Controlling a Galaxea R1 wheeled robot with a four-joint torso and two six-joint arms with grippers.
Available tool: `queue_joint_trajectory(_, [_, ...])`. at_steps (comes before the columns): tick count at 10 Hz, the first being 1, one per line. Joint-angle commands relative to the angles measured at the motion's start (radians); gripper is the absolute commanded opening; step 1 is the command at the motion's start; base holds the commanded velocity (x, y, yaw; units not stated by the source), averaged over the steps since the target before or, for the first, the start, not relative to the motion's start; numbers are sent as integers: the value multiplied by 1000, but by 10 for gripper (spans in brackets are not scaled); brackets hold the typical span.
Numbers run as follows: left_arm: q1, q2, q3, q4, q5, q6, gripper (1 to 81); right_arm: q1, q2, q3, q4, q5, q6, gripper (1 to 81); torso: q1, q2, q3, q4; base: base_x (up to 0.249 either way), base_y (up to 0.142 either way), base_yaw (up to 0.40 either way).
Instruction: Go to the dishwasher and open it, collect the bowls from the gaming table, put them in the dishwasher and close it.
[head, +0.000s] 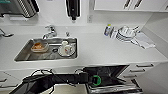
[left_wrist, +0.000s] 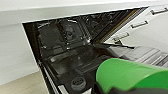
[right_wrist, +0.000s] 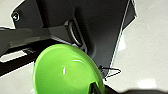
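The green bowl (left_wrist: 130, 75) is cut off at the frame edge in the left wrist view; only part of its rim and inside is in sight there. The dishwasher (head: 110, 75) interior is dark; rack detail cannot be made out. Items beside the sink (head: 22, 57), near the plates (head: 125, 33), are too blurred to identify.
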Motion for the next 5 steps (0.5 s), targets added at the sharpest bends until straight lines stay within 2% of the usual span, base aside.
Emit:
queue_joint_trajectory(1, [-157,99,-69,145,-96,-82,10,0,-13,6,-4,-55,-1,10,0,0,0,0,0,0,0])
queue_joint_trajectory(2, [-170,125,-106,145,-113,-96,10,0,-16,6,-2,-55,-1,10,0,0,0,0,0,0,0])
queue_joint_trajectory(3, [-183,151,-155,148,-156,-122,10,3,-19,6,-1,-58,-1,10,0,0,0,0,0,0,0])
queue_joint_trajectory(4, [-186,174,-209,150,-201,-128,10,3,-18,6,1,-60,-1,10,0,0,0,0,0,0,0])
queue_joint_trajectory(5, [-192,199,-262,150,-218,-130,10,4,-19,7,2,-61,-1,10,0,0,0,0,0,0,0])
